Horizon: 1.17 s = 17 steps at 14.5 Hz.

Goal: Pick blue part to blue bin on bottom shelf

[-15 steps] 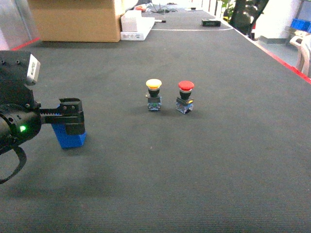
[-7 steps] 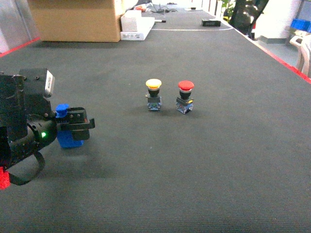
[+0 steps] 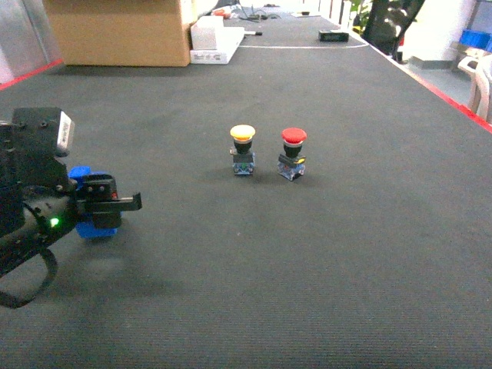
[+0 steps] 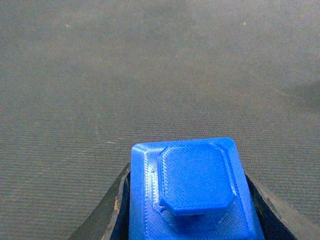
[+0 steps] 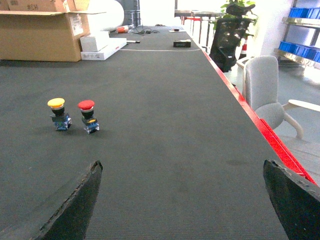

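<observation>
Blue part (image 4: pixel 192 197) sits gripped between your left gripper (image 3: pixel 100 206) jaws, which press against both its sides, at about 9 o'clock in the head view, over the dark mat (image 3: pixel 323 254). Your right gripper (image 5: pixel 182 200) has its jaws spread wide with nothing between them. Yellow button (image 3: pixel 243 150) and red button (image 3: pixel 293 154) stand side by side near the middle, well apart from the part; a cardboard box (image 3: pixel 123 31) lies at 11 o'clock
</observation>
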Motion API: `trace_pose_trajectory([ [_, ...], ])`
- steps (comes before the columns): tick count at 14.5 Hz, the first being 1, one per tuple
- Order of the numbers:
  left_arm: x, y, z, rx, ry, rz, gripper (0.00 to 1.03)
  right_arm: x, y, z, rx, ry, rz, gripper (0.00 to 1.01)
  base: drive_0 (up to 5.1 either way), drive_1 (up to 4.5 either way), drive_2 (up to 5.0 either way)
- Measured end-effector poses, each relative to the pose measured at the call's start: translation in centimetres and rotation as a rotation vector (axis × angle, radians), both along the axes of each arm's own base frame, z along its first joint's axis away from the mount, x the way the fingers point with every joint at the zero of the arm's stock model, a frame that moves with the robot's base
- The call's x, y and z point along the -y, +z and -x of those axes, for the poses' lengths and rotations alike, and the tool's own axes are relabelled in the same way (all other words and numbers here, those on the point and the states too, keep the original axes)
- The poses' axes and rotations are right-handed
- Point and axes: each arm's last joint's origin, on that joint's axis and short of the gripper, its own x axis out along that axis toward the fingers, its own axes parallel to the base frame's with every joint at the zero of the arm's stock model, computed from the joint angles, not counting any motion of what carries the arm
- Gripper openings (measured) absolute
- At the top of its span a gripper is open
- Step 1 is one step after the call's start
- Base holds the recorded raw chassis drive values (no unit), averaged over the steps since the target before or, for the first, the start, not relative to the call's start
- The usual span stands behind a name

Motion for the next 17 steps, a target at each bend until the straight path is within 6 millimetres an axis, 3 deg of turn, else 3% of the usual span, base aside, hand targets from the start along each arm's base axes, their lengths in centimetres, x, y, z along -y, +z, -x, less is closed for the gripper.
trace_pose_trajectory([
  [1, 0.1, 1.1, 1.3, 0.021, -0.016, -0.02, 0.45, 0.0, 0.0, 0.0, 0.0, 0.0, 0.0, 0.98, 0.0, 0.0, 0.0],
  [3, 0.5, 5.3, 5.0, 0.133, -0.068, -0.053, 0.45, 0.0, 0.0, 0.0, 0.0, 0.0, 0.0, 0.98, 0.0, 0.0, 0.0],
  [5, 0.6, 9.9, 10.5, 0.219, -0.106, -0.075, 0.45, 0.0, 0.0, 0.0, 0.0, 0.0, 0.0, 0.98, 0.0, 0.0, 0.0],
  [8, -0.6, 14.0, 17.5, 0.331, -0.041, -0.049, 0.45, 0.0, 0.0, 0.0, 0.0, 0.0, 0.0, 0.98, 0.0, 0.0, 0.0],
  [10, -1.3, 15.3, 20.3, 0.38, -0.016, -0.024, 0.45, 0.0, 0.0, 0.0, 0.0, 0.0, 0.0, 0.98, 0.0, 0.0, 0.0],
  [13, -2.3, 16.0, 22.9, 0.431, 0.003, -0.003, 0.45, 0.0, 0.0, 0.0, 0.0, 0.0, 0.0, 0.98, 0.0, 0.0, 0.0],
  [17, -2.2, 15.5, 23.5, 0.426, 0.007, 0.01, 0.45, 0.0, 0.0, 0.0, 0.0, 0.0, 0.0, 0.98, 0.0, 0.0, 0.0],
])
